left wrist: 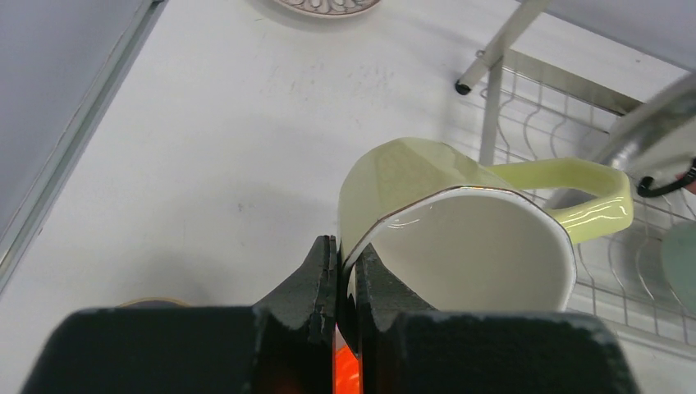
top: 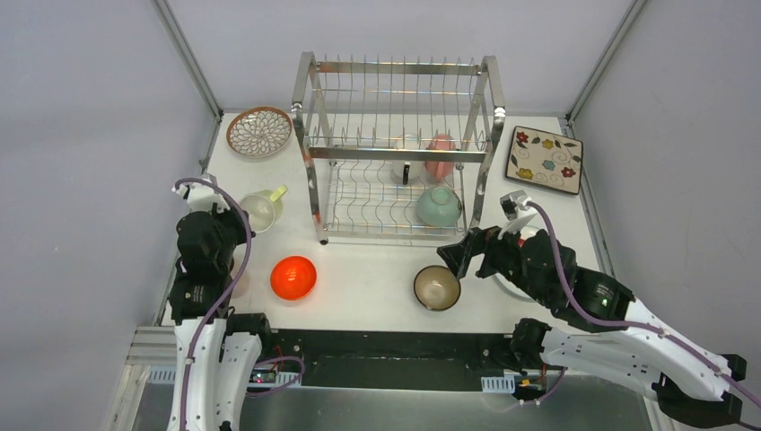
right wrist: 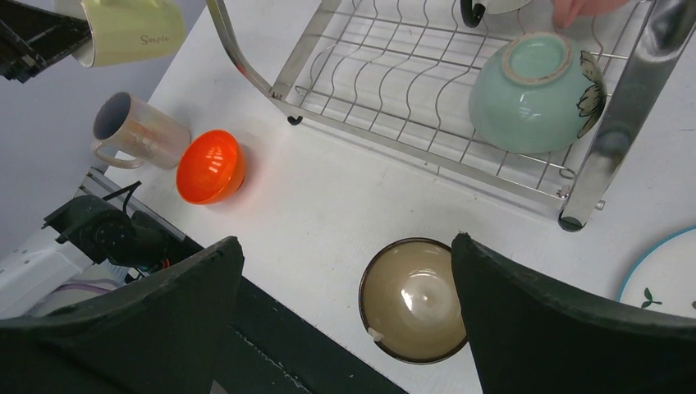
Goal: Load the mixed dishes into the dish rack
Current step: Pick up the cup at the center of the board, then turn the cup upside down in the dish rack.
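Pale-yellow cup, pinched at its rim by the left gripper, is held near the dish rack ahead-right of the pincer and should swing in clear of the corner post, while the right gripper hangs spread above a brown bowl.

Shiny steel wire dish rack, glossy glazed yellow cup, matt white table.

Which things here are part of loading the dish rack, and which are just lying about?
Job: dish rack, yellow cup in left tool, orange bowl, brown bowl, mint bowl, pink cup, petal plate, floral plate, pale mug.
Lying about: table, purple cables.
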